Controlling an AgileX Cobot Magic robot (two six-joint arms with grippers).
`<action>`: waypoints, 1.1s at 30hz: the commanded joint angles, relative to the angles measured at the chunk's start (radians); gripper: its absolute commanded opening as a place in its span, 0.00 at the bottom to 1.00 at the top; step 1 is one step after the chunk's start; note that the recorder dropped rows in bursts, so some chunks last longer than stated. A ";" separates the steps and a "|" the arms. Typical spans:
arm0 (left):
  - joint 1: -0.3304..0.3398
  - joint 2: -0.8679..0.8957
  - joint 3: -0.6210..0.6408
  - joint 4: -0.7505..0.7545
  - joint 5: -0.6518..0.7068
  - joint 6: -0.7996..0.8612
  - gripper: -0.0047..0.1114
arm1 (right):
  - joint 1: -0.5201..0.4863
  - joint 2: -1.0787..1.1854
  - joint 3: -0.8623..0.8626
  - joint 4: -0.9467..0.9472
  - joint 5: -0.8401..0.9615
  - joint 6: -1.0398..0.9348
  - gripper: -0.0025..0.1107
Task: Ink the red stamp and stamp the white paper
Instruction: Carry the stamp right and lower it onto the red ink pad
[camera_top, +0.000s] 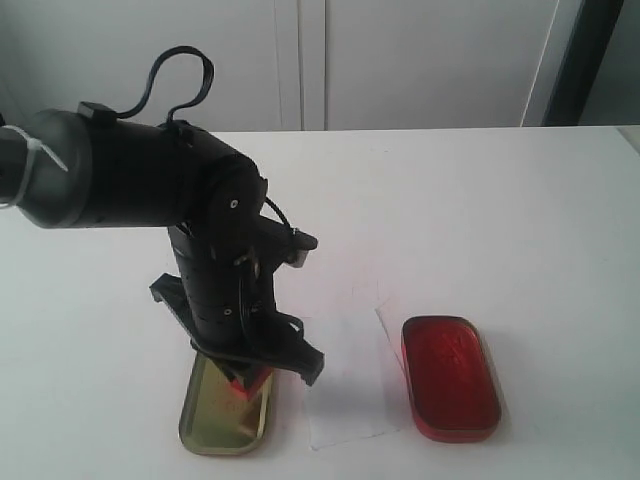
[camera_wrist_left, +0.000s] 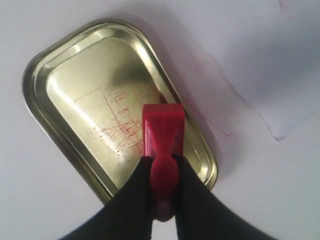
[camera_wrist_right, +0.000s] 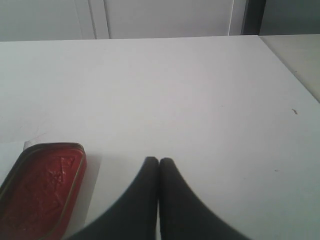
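Observation:
The red stamp (camera_wrist_left: 162, 132) is a small red block with a knobbed handle, and my left gripper (camera_wrist_left: 162, 161) is shut on that handle. It is held base-down over the inside of a gold tin lid (camera_wrist_left: 85, 85) smeared with red ink marks; whether it touches the lid I cannot tell. In the exterior view the stamp (camera_top: 243, 385) shows just under the left gripper (camera_top: 250, 372), above the lid (camera_top: 215, 425). The white paper (camera_top: 345, 385) lies just right of the lid. My right gripper (camera_wrist_right: 159, 161) is shut and empty, hovering over bare tabletop.
The red ink-pad tin (camera_top: 450, 378) lies open to the right of the paper, and it also shows in the right wrist view (camera_wrist_right: 42, 192). One edge of the paper (camera_wrist_left: 275, 70) lies beside the lid. The white table ends at cabinets at the back.

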 joint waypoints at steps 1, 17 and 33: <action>-0.005 -0.045 -0.006 -0.010 -0.003 0.011 0.04 | -0.003 -0.006 0.005 -0.008 -0.016 0.005 0.02; -0.005 -0.053 -0.260 -0.187 0.066 0.326 0.04 | -0.003 -0.006 0.005 -0.008 -0.016 0.005 0.02; -0.063 0.179 -0.566 -0.273 0.231 0.445 0.04 | -0.003 -0.006 0.005 -0.008 -0.016 0.005 0.02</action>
